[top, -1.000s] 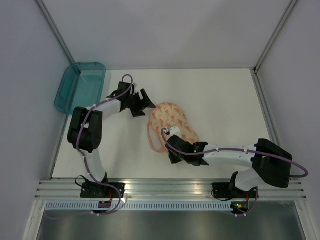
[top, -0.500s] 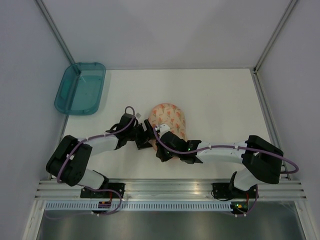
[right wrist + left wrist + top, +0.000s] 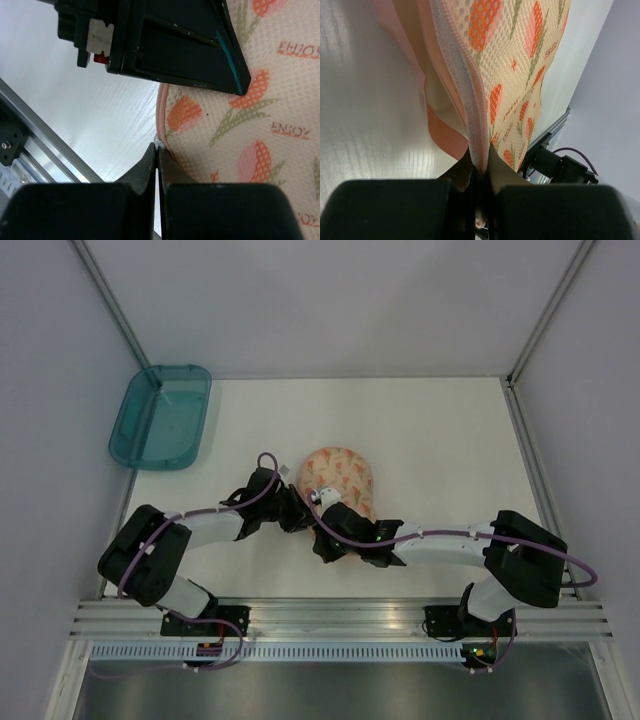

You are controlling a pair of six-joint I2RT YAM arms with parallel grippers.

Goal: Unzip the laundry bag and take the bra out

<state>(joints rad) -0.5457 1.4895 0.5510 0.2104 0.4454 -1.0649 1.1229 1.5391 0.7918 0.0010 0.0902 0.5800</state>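
Laundry bag (image 3: 342, 476), mid-frame, looks zipped, with no bra visible. Left gripper (image 3: 479, 172) pinches its pink zipper edge (image 3: 470, 100); right gripper (image 3: 158, 152) is clamped at the zipper's end. Unzipping seems barely begun.

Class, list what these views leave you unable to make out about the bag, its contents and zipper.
1. Bra: unseen in every view; the fabric of the laundry bag covers its contents.
2. Zipper pull: right wrist view, the shut fingers of the right gripper hide what they pinch.
3. Zipper opening: top view, the right arm crosses the bag's near edge; left wrist view, the left gripper hides the clamped seam.
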